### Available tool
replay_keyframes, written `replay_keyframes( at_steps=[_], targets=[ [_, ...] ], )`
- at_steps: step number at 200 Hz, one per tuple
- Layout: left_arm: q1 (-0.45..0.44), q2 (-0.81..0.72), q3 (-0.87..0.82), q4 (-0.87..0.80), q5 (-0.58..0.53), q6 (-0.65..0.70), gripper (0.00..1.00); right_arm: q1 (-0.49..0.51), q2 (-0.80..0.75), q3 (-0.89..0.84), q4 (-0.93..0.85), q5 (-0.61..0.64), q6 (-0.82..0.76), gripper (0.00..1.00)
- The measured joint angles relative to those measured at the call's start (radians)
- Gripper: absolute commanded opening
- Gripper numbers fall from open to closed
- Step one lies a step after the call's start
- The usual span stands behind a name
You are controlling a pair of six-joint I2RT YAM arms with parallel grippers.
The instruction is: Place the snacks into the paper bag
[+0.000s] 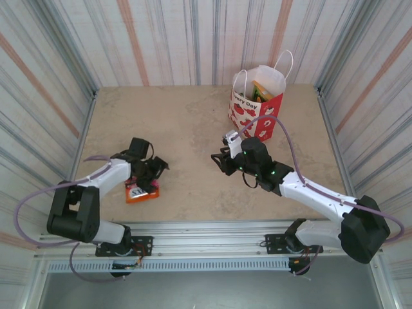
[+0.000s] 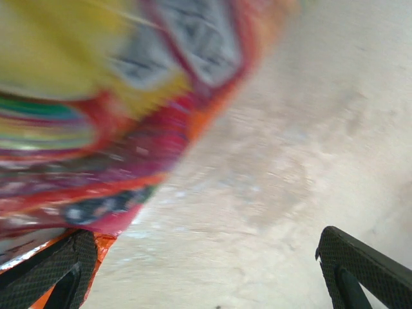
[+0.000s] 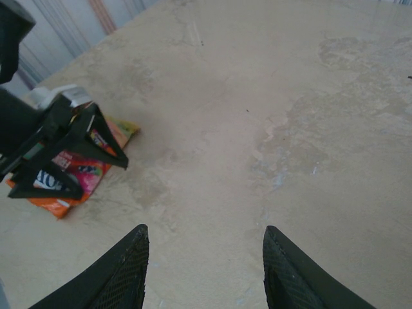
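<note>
Orange packet (image 1: 142,192): you will find it lying flat on the bench (image 1: 187,122), near the front edge on the left side and well apart from the bag. Its face shows red, yellow and white print. The left wrist view is too blurred for you to read it.
Left end effector (image 1: 153,170): it is low over the packet's far edge, with the jaws spread wide and nothing held between them. In your left wrist view one fingertip (image 2: 55,270) sits over the packet's orange border and the other over bare bench. Contact with the packet cannot be confirmed.
Right end effector (image 3: 205,270): the jaws are parted and empty. It is poised above bare bench near the middle, facing the left arm and the packet.
Paper bag (image 1: 254,119): it stands upright at the far right of the bench, white with red flowers in front and red on the side, with white rope handles raised and the mouth open.
Bag contents: a green-yellow packet (image 1: 261,90) shows at the mouth. You cannot tell what else lies beneath it.
</note>
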Motion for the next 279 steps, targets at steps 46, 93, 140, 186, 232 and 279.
replay_keyframes(
  at_steps=[46, 93, 140, 186, 232, 279],
  targets=[
    [0.043, -0.006, 0.158, -0.078, 0.023, 0.195, 0.93, 0.011, -0.02, 0.0, -0.01, -0.001, 0.0, 0.49],
    [0.183, -0.092, 0.177, -0.272, -0.092, 0.328, 0.95, 0.018, -0.021, 0.0, -0.015, -0.001, 0.0, 0.5],
    [0.288, -0.168, 0.119, -0.38, -0.22, 0.402, 0.95, 0.018, -0.021, 0.0, -0.016, -0.001, 0.0, 0.5],
    [0.313, -0.117, 0.053, -0.376, -0.243, 0.451, 0.94, 0.022, -0.02, 0.0, -0.021, -0.001, 0.0, 0.5],
    [0.268, -0.014, 0.027, -0.298, -0.186, 0.468, 0.92, 0.031, -0.02, 0.0, -0.024, 0.0, 0.0, 0.5],
    [0.109, 0.143, 0.133, -0.247, -0.158, 0.451, 0.91, 0.034, -0.032, 0.0, -0.039, 0.018, 0.0, 0.5]
  ],
)
